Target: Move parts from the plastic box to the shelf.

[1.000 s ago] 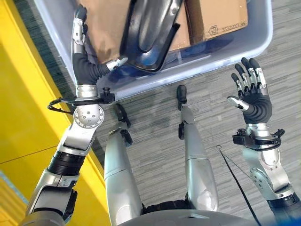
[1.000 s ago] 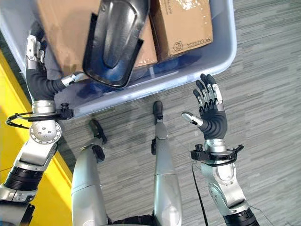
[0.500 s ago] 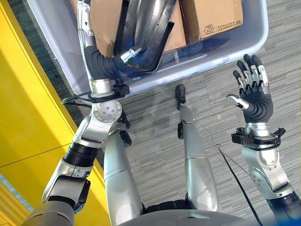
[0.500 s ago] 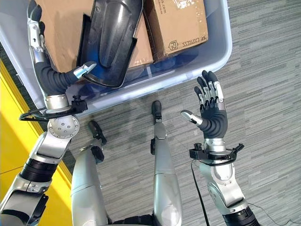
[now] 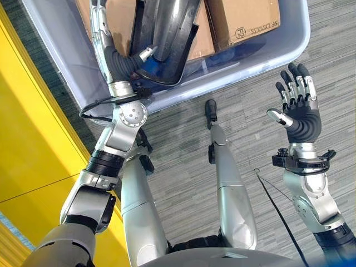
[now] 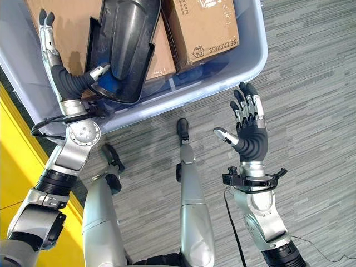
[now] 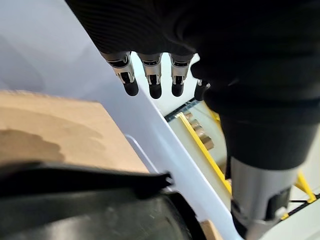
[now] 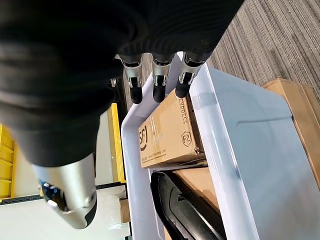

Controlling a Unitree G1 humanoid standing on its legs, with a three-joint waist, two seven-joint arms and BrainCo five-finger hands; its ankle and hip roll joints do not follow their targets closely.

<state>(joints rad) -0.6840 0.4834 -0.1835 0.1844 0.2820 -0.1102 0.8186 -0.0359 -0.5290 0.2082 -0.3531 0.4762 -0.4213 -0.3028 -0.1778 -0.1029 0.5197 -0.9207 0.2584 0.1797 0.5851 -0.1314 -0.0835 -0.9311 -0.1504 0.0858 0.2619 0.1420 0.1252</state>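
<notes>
The left hand [image 6: 67, 78] is reaching deeper into the plastic box [image 6: 245, 61] than a second ago, its straight fingers [image 6: 47, 33] lying over a cardboard carton [image 6: 72, 28] and its thumb seemingly touching the black moulded part [image 6: 125, 44] beside them, so a grasp is probably beginning. The right hand [image 6: 250, 136] is hovering outside, fingers spread, holding nothing.

At the top of my head view I see the pale blue-grey translucent plastic box [image 6: 245, 53], sitting on the floor with its rounded rim toward me. Inside it lies a glossy black curved moulded part [image 6: 125, 39], hollow side up, resting across a brown cardboard carton [image 6: 67, 33] at upper left. A second taped cardboard carton [image 6: 203, 28] lies just beside it, upper centre.
</notes>
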